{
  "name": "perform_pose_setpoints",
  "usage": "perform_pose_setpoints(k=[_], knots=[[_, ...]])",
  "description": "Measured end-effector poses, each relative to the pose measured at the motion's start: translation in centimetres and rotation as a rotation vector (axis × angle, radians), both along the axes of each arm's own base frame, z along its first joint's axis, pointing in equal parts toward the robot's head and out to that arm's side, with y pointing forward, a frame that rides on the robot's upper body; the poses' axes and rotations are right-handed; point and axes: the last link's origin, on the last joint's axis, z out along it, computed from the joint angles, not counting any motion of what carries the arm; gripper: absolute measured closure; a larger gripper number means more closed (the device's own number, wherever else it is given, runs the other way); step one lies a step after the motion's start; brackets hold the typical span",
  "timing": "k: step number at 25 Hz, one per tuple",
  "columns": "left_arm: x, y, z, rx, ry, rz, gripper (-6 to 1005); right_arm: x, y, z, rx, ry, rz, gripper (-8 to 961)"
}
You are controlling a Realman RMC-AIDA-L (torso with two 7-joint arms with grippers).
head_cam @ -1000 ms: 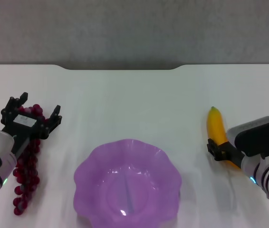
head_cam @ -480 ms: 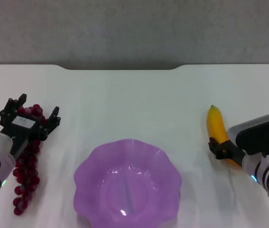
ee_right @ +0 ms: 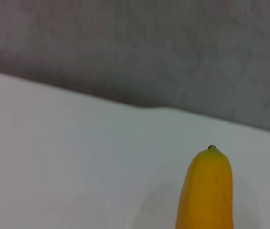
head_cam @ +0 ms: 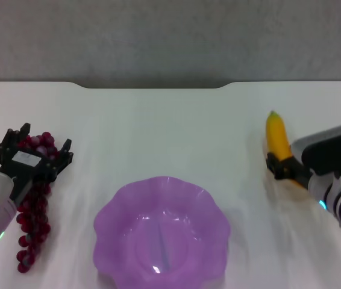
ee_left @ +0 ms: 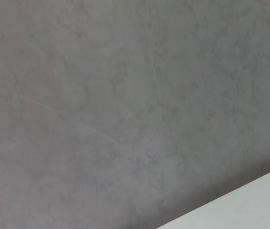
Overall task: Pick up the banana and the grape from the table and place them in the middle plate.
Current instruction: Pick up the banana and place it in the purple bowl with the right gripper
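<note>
At right, banana (head_cam: pixel 277 136) gripped in right tool (head_cam: pixel 284 170).

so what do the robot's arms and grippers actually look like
Both arms are white with dark bands and a small green light near the wrist. The left gripper is black, with a white label on its body. The right gripper is black behind a dark grey wrist block.

Banana (head_cam: pixel 277 139) rear hidden by right arm; plate (head_cam: pixel 161 232) near rim cropped.

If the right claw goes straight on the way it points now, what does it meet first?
Probably nothing: past the right claw and the banana it grips, only bare table shows up to the far edge, though depth is unclear.
</note>
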Motion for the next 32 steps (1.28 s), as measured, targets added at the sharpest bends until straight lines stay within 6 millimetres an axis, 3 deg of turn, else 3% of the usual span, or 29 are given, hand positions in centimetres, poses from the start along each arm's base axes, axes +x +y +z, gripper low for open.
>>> perform_pose_setpoints(k=[6,10,16,20,27,32], knots=[[-0.4,-0.2,0.0,-0.002,0.025,0.006,122,-2.4,1.5,1.3,0.047,0.030,0.092,435],[-0.4,-0.1,0.0,-0.001,0.027,0.005,122,-5.0,0.7,2.0,0.067,0.089,0.225,434],[-0.2,0.0,-0.2,-0.005,0.027,-0.001,121,-8.5,-2.0,2.6,0.073,0.186,0.398,432],[-0.1,0.0,-0.2,-0.005,0.026,-0.003,121,-10.4,-4.7,1.9,0.072,0.131,0.459,430],[0.1,0.1,-0.2,-0.006,0.026,-0.010,122,-13.3,-9.6,-0.5,0.012,0.026,0.546,428],[0.3,0.2,-0.2,-0.004,0.025,-0.016,122,-14.0,-12.0,-2.7,-0.052,-0.040,0.579,426]])
